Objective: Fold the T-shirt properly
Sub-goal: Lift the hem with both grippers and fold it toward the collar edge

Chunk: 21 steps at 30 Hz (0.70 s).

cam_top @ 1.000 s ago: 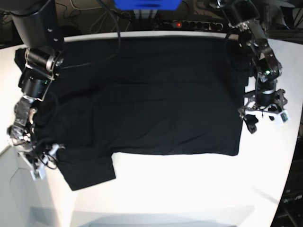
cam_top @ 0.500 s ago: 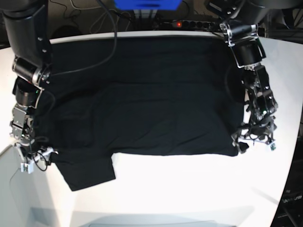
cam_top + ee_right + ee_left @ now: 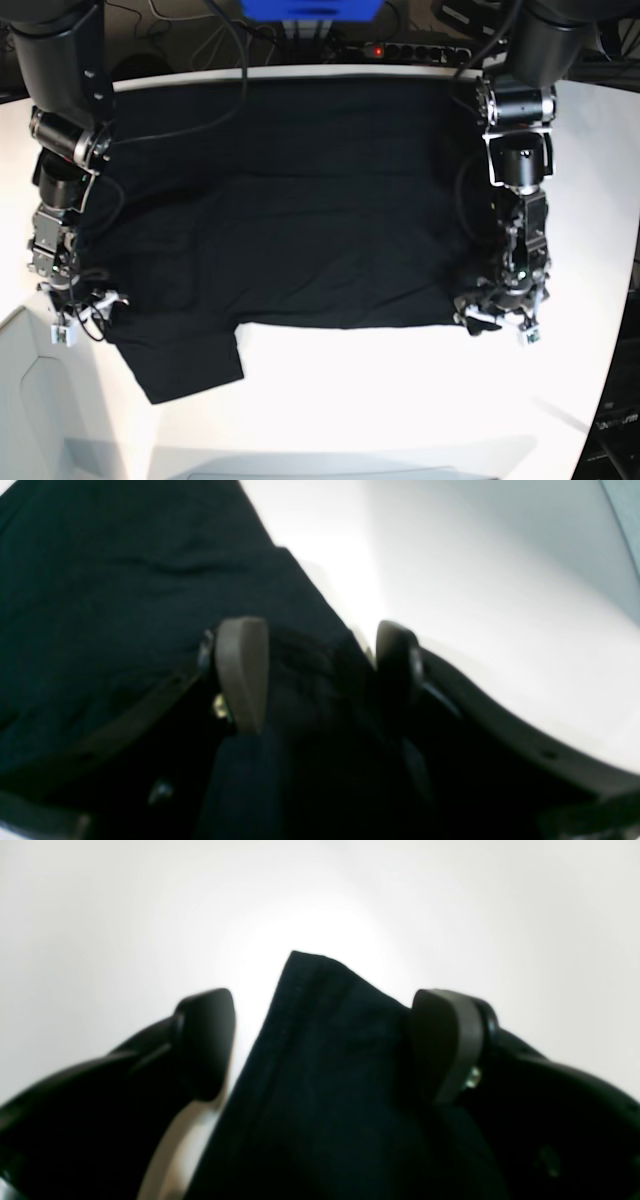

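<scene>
Left claw [image 3: 500, 320] moved inward over T-shirt [image 3: 300, 210] corner; table [image 3: 400, 400] around.

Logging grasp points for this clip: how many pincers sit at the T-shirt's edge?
2. The left pincer straddles the T-shirt at its bottom corner, the right pincer at the sleeve edge opposite. Both look open.

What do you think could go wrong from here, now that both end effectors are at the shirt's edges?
The left end effector is open around only a corner of the T-shirt, so it may pinch too little and slip. The right end effector is open over bunched cloth by the sleeve, so it may grab extra layers and fold unevenly.
</scene>
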Each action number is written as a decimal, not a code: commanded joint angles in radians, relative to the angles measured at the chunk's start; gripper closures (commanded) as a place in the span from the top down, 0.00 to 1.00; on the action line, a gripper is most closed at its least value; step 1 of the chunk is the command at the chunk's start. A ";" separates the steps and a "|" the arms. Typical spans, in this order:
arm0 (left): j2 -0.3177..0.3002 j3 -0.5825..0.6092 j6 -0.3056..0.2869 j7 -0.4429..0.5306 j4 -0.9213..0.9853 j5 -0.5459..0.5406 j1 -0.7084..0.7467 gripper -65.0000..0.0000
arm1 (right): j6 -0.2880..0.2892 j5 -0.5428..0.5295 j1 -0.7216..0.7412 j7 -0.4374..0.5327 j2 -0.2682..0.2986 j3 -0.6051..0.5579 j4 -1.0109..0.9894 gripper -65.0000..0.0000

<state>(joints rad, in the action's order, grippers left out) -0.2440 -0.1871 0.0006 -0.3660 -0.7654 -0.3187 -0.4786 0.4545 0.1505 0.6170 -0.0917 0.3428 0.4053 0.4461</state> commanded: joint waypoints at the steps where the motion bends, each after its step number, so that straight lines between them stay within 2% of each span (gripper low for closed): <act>1: -0.010 -0.001 0.000 0.028 0.016 0.000 -0.039 0.82 | -0.001 -0.010 0.016 0.025 0.017 0.002 0.015 0.54; 9: -0.004 -0.001 -0.004 0.058 0.105 0.000 -0.056 0.82 | -0.001 -0.010 -0.021 0.025 0.006 0.001 -0.003 0.51; 12: 0.010 0.001 -0.004 0.055 0.106 0.000 -0.056 0.82 | -0.001 -0.010 -0.024 0.023 0.003 0.001 -0.003 0.38; 18: 0.015 0.002 -0.006 0.048 0.119 0.000 -0.044 0.80 | -0.001 -0.010 -0.024 0.023 0.002 0.001 -0.003 0.00; 19: 0.015 0.007 -0.006 0.048 0.129 0.000 -0.044 0.77 | -0.001 -0.010 -0.024 0.023 0.002 0.001 -0.003 0.00; 21: 0.015 0.036 -0.006 0.052 0.142 0.000 -0.044 0.62 | -0.001 -0.010 -0.024 0.023 0.002 -0.001 -0.003 0.00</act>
<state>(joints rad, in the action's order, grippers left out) -0.2329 -0.1532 -0.0002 -0.2562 -0.6254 -0.2993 -0.5125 0.4511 0.1265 0.5808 -0.0410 0.3325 0.4053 0.4385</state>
